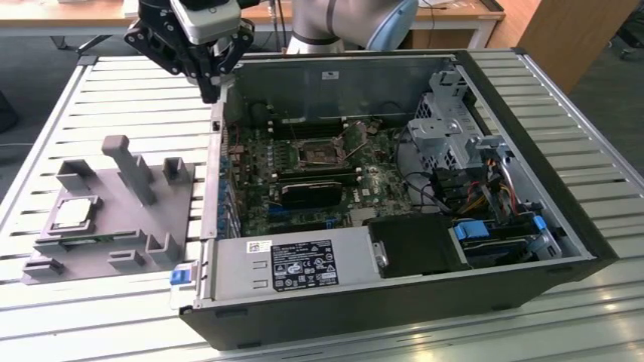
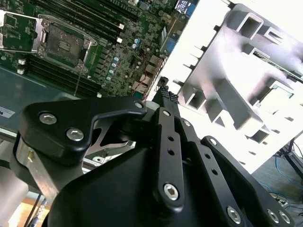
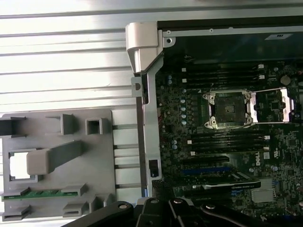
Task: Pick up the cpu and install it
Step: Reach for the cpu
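The pick-up is judged not yet begun: the gripper is held above the case wall, jaws seemingly drawn together and empty. The cpu lies in the tray, well below the gripper on the side away from the case. For a grasp, opened jaws squared over its edges would be needed.

1. On my feed I see the table, its top made of pale metal slats.
2. A grey fixture tray lies flat on the slats at the exterior view's left.
3. An open computer case lies on its side just beside the tray. The first wrist view shows a narrow strip of slats between them.
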Robot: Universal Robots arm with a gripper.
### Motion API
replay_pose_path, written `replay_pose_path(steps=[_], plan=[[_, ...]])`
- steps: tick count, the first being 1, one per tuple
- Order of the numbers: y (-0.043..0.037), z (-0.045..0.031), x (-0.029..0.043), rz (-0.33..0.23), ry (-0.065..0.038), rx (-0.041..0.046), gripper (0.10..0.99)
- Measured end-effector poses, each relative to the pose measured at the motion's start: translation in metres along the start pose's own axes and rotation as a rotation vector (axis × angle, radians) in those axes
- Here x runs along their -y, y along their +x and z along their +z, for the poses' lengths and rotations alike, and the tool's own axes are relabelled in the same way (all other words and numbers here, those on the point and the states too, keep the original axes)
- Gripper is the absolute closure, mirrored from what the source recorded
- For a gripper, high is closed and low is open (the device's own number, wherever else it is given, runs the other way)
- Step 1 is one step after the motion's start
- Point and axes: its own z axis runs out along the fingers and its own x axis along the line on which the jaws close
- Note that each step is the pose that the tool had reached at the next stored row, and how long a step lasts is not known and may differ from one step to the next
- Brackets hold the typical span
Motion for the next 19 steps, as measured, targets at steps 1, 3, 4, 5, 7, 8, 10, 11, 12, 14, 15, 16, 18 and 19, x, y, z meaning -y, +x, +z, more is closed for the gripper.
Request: replay_pose_path(steps=[1,3,4,5,7,8,10,11,12,14,15,16,18,19], plan=[[0.0006,0.0,0.0001,0.0,0.0,0.0,0.98],[0.0021,0.0,0.0001,0.0,0.0,-0.0001,0.98],[0.0027,0.0,0.0002,0.0,0.0,-0.0002,0.98],[0.0034,0.0,0.0003,0.0,0.0,-0.0002,0.98],[0.0047,0.0,0.0004,0.0,0.0,-0.0002,0.98],[0.0054,0.0001,0.0004,0.0,0.0,-0.0002,0.98],[0.0068,0.0001,0.0005,0.0,0.0,-0.0003,0.98],[0.0075,0.0001,0.0006,0.0,0.0,-0.0003,0.98],[0.0082,0.0001,0.0006,0.0,0.0,-0.0003,0.98],[0.0096,0.0001,0.0007,0.0,0.0,-0.0003,0.98],[0.0103,0.0001,0.0008,0.0,0.0,-0.0004,0.98],[0.011,0.0001,0.0008,0.0,0.0,-0.0004,0.98],[0.0123,0.0001,0.0009,0.0,0.0,-0.0005,0.98],[0.013,0.0001,0.001,0.0,0.0,-0.0005,0.98]])
